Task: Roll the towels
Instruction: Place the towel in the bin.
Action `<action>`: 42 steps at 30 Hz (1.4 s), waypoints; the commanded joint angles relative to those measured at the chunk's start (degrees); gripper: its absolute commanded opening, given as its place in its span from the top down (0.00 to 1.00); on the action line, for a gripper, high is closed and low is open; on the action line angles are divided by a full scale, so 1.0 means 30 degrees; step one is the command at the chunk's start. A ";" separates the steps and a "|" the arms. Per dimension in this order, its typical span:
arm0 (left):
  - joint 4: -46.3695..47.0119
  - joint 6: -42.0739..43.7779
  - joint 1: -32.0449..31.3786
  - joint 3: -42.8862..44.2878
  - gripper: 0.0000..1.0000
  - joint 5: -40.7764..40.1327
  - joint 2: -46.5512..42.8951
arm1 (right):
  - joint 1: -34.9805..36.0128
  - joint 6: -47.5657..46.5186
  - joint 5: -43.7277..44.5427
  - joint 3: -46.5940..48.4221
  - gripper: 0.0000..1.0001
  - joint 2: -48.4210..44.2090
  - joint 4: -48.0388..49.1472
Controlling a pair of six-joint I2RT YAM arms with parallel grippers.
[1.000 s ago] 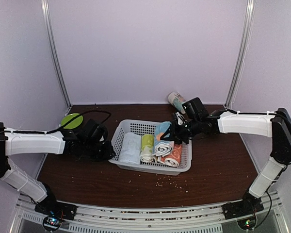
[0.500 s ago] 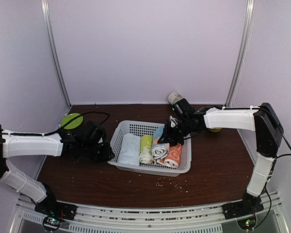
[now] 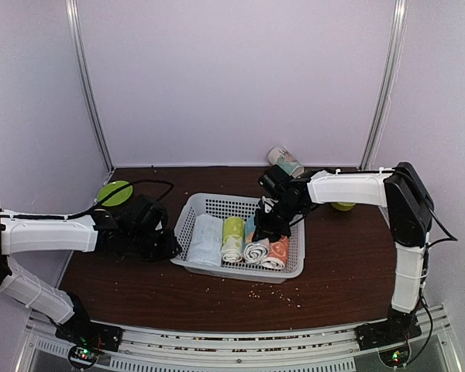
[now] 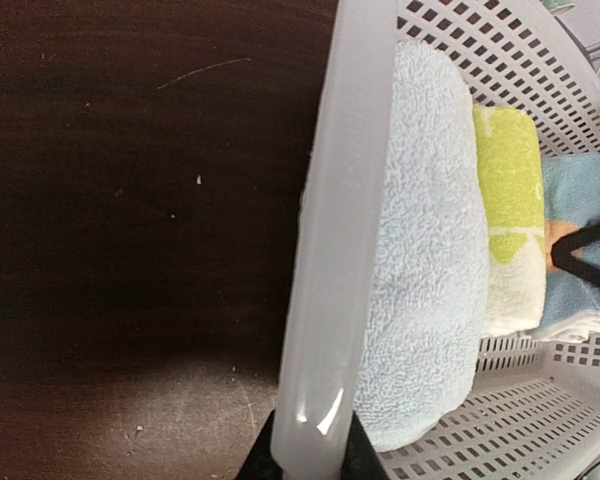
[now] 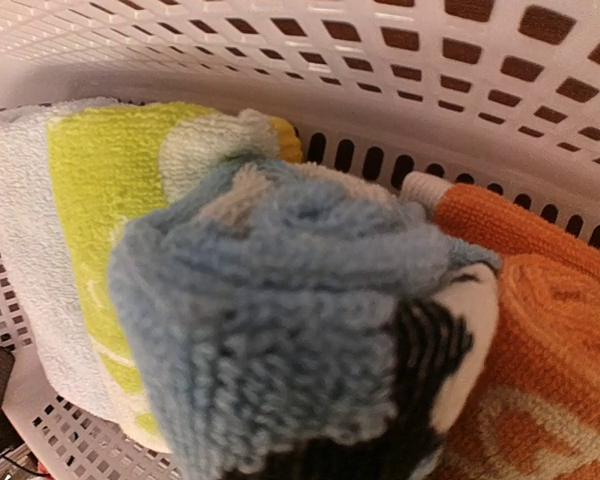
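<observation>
My right gripper (image 3: 265,225) is nearly closed, clamped on the rolled light blue terry towel (image 5: 280,330). My fingers (image 5: 425,365) are mostly buried in the pile, with only a black patch showing. My left gripper (image 4: 310,462) has a narrow pinch on the 9 o'clock rim of the white perforated plastic basket (image 4: 345,200), tips cut off by the frame edge.

Row in the basket, 9 to 3 o'clock:
- pale blue-white rolled towel (image 3: 208,239)
- yellow-green rolled towel (image 3: 234,236)
- the blue one
- peach-orange rolled towel (image 3: 277,252), prints too blurred to read

The printed cylindrical container (image 3: 285,161) is at the table's 12 o'clock, label unreadable.

Versus a second ago, the right arm has swung toward 9 o'clock and the blue towel sits lower. The left pinch is unchanged.
</observation>
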 commanded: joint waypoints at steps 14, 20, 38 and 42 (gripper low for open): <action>-0.1149 0.0797 -0.0137 -0.0749 1.00 -0.0553 0.0239 | 0.1425 -0.0632 0.4369 0.5174 1.00 0.3534 -0.7152; -0.1039 0.0852 -0.0137 -0.0893 1.00 -0.0502 0.0285 | 0.1710 0.0555 0.3880 0.5025 1.00 0.4012 -0.5965; -0.1427 0.1390 -0.0146 -0.0105 1.00 -0.0908 0.0973 | 0.1611 0.0002 0.2787 0.5665 0.32 0.1659 -0.5381; -0.1543 0.1473 -0.0139 0.0004 1.00 -0.1000 0.1074 | 0.1541 -0.0584 0.3177 0.6206 0.16 0.0823 -0.5890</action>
